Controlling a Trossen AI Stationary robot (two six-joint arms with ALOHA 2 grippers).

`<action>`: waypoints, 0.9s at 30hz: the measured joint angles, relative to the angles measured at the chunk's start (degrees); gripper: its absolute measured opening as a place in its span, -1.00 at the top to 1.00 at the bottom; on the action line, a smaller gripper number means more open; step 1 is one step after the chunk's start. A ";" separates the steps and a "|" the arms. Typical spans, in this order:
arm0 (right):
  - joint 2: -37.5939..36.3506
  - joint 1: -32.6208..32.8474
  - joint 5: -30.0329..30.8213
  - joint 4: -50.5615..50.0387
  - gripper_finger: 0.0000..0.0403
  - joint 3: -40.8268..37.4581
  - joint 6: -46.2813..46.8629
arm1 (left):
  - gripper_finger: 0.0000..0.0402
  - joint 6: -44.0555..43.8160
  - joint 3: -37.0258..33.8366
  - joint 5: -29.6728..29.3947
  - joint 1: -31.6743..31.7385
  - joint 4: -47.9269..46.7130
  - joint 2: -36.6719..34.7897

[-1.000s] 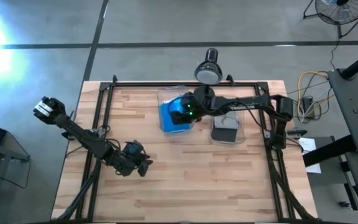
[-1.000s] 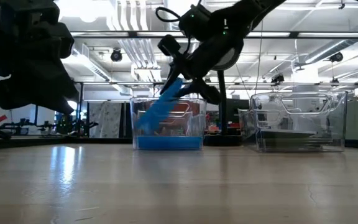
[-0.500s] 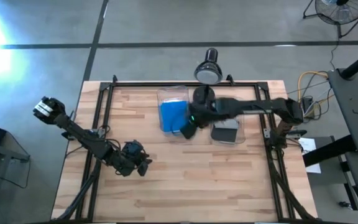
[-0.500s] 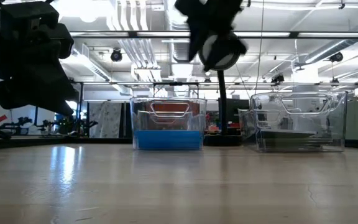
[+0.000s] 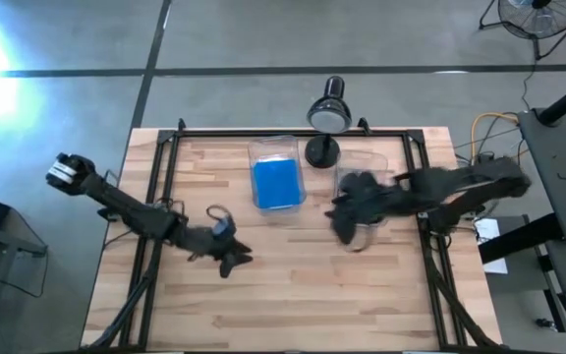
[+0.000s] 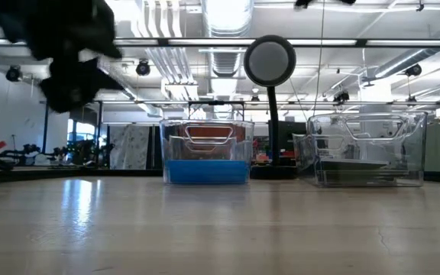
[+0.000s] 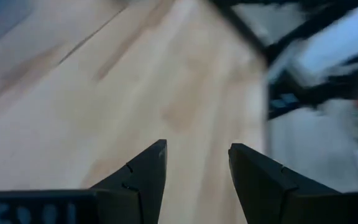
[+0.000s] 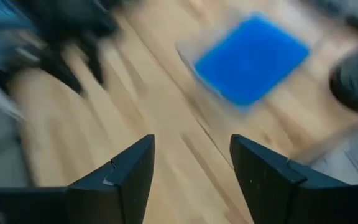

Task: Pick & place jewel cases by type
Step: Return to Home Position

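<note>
Blue jewel cases (image 5: 276, 184) lie flat in the left clear bin (image 5: 273, 147); from the low view they show as a blue stack (image 6: 205, 172) on its floor, and the right wrist view shows them too (image 8: 250, 59). Dark jewel cases (image 6: 357, 164) lie in the right clear bin (image 6: 365, 145). My right gripper (image 5: 347, 221) (image 8: 191, 140) is open and empty, over the near end of the right bin (image 5: 371, 162). My left gripper (image 5: 229, 258) (image 7: 194, 149) is open and empty over bare wood, left of and nearer than the bins.
A black lamp with a round head (image 5: 328, 113) (image 6: 270, 61) stands on its base (image 5: 320, 150) between the bins at the far edge. A dark frame (image 5: 165, 147) runs round the wooden table (image 5: 293, 295). Bare wood spans the table's near half.
My right gripper, which held a tilted blue jewel case in the left bin, let it go, rose and swung toward the table's right and near side, over the near end of the right bin. The blue case now lies flat on the stack. My left gripper moved a little toward the right.
</note>
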 joint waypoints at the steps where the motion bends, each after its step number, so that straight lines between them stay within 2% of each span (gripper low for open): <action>1: -2.69 0.36 0.73 2.35 0.00 -1.32 -0.69 | 0.23 1.61 0.00 3.31 2.13 1.90 -0.42; 3: -7.40 1.22 2.68 4.87 0.02 -3.72 -2.89 | 0.23 3.28 0.00 8.32 6.51 4.83 -1.23; 6: -13.00 1.50 5.20 4.24 0.03 -5.87 -3.01 | 0.23 3.47 0.00 10.01 12.10 4.23 -3.08; 8: -17.36 1.15 5.23 2.37 0.04 -6.52 -2.66 | 0.23 -0.65 0.00 11.43 15.31 1.91 -4.70; 10: -21.47 1.08 5.31 1.43 0.04 -6.80 1.96 | 0.23 -5.08 -0.02 12.04 17.06 1.16 -6.06; 12: -24.65 1.28 5.15 2.55 0.04 -7.44 2.04 | 0.23 -3.19 -0.02 13.02 17.16 2.46 -7.72; 13: -25.94 1.60 4.20 4.43 0.04 -8.02 -0.80 | 0.23 -0.86 -0.02 13.40 17.09 4.15 -8.56; 16: -29.82 2.13 -3.59 12.51 0.04 -11.22 -9.15 | 0.23 5.06 0.00 16.80 16.88 9.45 -11.82; 18: -32.16 2.15 -6.18 18.74 0.04 -14.45 -11.81 | 0.23 7.89 0.00 18.87 16.88 10.51 -14.55; 21: -35.70 2.23 -8.27 26.69 0.04 -21.57 -13.18 | 0.23 11.04 0.00 19.21 16.88 7.06 -19.16; 27: -42.64 1.98 -9.36 39.19 0.04 -40.83 -8.30 | 0.23 15.81 -0.32 19.21 17.61 -3.19 -28.14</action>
